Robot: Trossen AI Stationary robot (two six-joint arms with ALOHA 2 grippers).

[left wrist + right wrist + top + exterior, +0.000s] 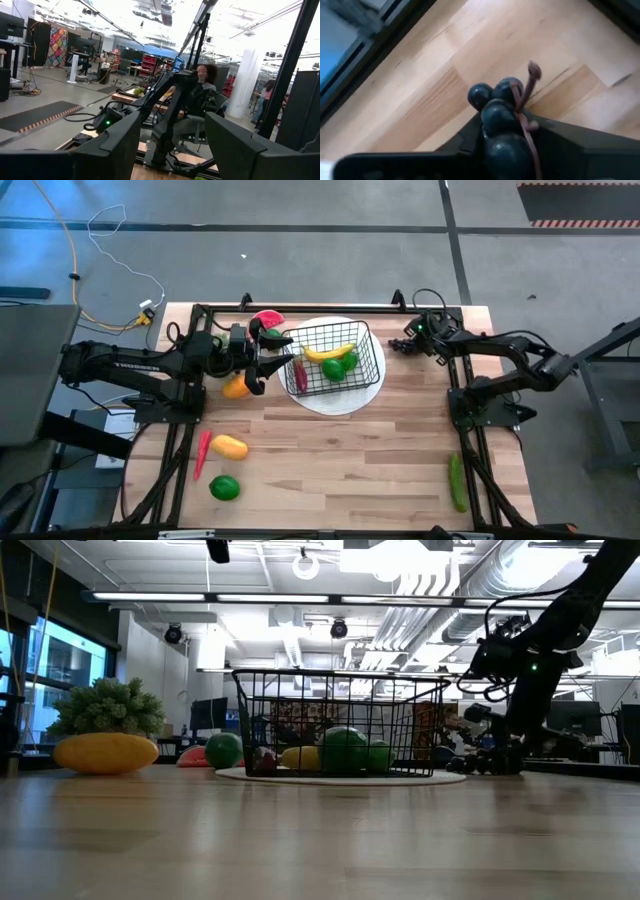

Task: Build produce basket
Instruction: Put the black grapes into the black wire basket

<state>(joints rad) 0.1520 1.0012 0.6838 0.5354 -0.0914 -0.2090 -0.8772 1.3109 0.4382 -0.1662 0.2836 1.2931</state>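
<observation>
The black wire basket (pixel 368 350) stands on a round white plate (pixel 340 402) at the table's far middle. It holds a yellow banana (pixel 328 352), green limes (pixel 337 367) and a red pepper (pixel 300 376). My left gripper (pixel 278 355) hovers open just left of the basket and touches nothing; its fingers (pixel 120 145) are apart in the left wrist view. Beside it lie a watermelon slice (pixel 268 319) and an orange fruit (pixel 236 388). My right gripper (pixel 411 345) is at the far right corner, shut on the dark grapes (pixel 495 112). My right gripper pinches the bunch of dark grapes between its two fingers (pixel 560 137), which slant down from above. The bunch's free end with the brown stem (pixel 527 85) sticks out past the fingertips over the wood. I cannot tell whether the bunch rests on the table.
Near the front left lie an orange-yellow fruit (pixel 230 446), a red pepper (pixel 203 452) and a lime (pixel 224 487). A green cucumber (pixel 457 481) lies at the front right. Bare wood stretches between them across the near middle.
</observation>
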